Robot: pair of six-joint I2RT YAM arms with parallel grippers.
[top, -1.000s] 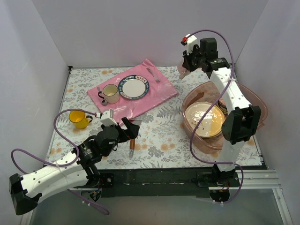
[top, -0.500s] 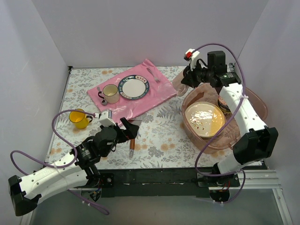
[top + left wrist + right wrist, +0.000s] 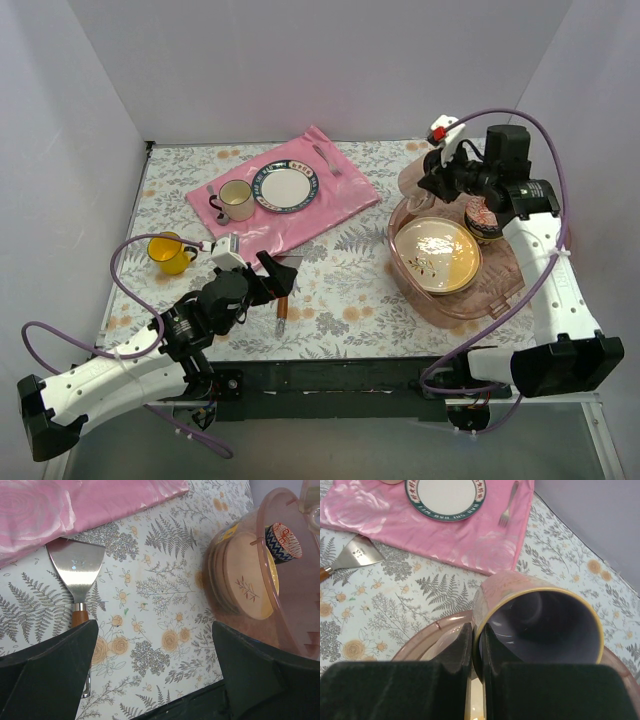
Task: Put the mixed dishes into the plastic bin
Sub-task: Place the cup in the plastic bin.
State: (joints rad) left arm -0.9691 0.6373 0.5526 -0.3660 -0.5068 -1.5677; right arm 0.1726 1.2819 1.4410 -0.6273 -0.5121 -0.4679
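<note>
My right gripper (image 3: 479,641) is shut on the rim of the pinkish mug (image 3: 540,622), one finger inside its dark purple interior and one outside. In the top view the mug (image 3: 409,179) hangs tilted over the far-left rim of the plastic bin (image 3: 442,306). Cream plates (image 3: 437,255) lie stacked in the bin, with a small patterned bowl (image 3: 483,220) beside them. A yellow mug (image 3: 170,253) stands at the table's left. My left gripper (image 3: 281,278) is open low over the floral cloth, nothing between its fingers (image 3: 45,670).
A pink mat (image 3: 285,200) at the back carries a blue-rimmed white plate (image 3: 287,187), a cream mug (image 3: 236,199) and a fork (image 3: 326,158). A steel spatula (image 3: 283,290) with a wooden handle lies by my left gripper. White walls enclose the table.
The right arm has swung right and slightly up, carrying the pinkish mug from the back of the table to the bin's far-left rim. The left arm has barely moved.
</note>
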